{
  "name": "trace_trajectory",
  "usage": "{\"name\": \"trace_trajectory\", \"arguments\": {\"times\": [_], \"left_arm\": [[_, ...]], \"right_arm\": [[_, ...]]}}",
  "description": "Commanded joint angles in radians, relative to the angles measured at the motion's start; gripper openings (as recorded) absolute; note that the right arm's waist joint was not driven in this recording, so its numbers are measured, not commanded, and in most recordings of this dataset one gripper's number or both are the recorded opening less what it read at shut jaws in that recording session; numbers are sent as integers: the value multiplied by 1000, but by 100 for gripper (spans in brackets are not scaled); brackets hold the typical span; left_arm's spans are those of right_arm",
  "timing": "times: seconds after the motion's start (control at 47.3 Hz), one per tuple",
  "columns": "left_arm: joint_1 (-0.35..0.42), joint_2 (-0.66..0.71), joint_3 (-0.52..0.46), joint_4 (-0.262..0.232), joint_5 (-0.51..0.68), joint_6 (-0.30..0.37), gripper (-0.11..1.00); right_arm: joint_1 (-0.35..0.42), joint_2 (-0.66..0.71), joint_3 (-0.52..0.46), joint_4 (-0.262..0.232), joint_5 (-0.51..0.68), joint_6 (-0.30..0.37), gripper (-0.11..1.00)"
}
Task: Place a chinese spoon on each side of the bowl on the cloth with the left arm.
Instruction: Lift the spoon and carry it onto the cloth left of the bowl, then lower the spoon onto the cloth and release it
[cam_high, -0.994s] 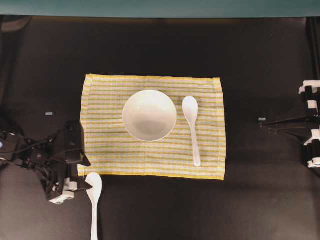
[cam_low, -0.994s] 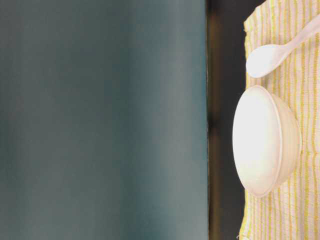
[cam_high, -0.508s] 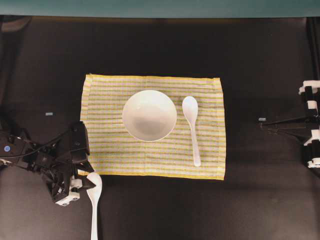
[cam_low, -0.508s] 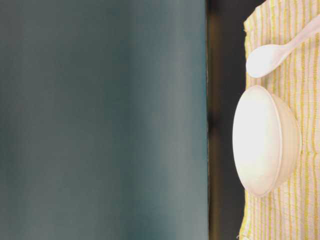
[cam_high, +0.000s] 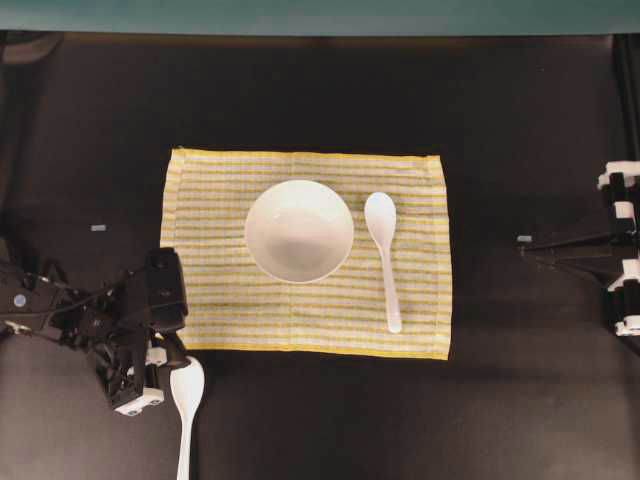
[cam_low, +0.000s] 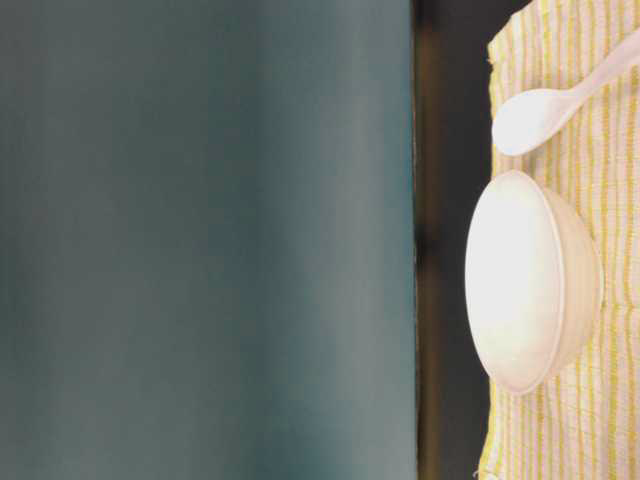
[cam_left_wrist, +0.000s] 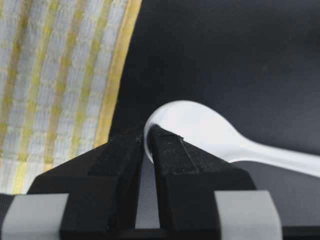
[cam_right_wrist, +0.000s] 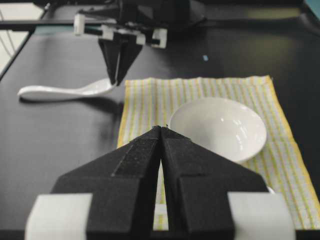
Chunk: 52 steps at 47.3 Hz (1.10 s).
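So one glossy white ceramic-looking soup spoon is already laid on the yellow-and-grey-striped woven cloth, just beside the round plain white bowl on its right in the overhead view. The second white spoon is seen off the cloth on the black tabletop, just past the cloth's near-left corner, handle pointed away from the cloth.

Handling-wise, it's judged to be stiff, light, slick and chippable, so a hard knock or a drop should be avoided. A glazed rim gives little friction, and a pinch at the scoop's edge could probably let it pivot. The neck where scoop meets handle would likely be the steadier spot.

The black left gripper is closed on the scoop's rim, as shown by the left wrist camera, pads clamped on the thin wall. The left arm is folded low at the table's left, gripper pointed down at the spoon. The right gripper is parked well apart, jaws pressed together on nothing.
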<state>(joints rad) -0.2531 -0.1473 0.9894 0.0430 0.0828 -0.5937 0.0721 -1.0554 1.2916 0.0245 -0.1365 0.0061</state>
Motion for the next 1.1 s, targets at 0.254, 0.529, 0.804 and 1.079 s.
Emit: {"name": "trace_trajectory", "arguments": {"times": [0.254,0.529,0.804,1.079], "left_arm": [[196,-253,-110,3,296,206,6],[394,-287,-233,3,561,367,6],[508,-172,-287,3,558,549,6],[569,-83,-282,3,400,646,6]], "right_arm": [[0,2,-6,2,-9,6,0],[0,0,-6,3,-11,6,0],[0,0,-6,2,-11,6,0],[0,0,-3,3,-5,6,0]]}}
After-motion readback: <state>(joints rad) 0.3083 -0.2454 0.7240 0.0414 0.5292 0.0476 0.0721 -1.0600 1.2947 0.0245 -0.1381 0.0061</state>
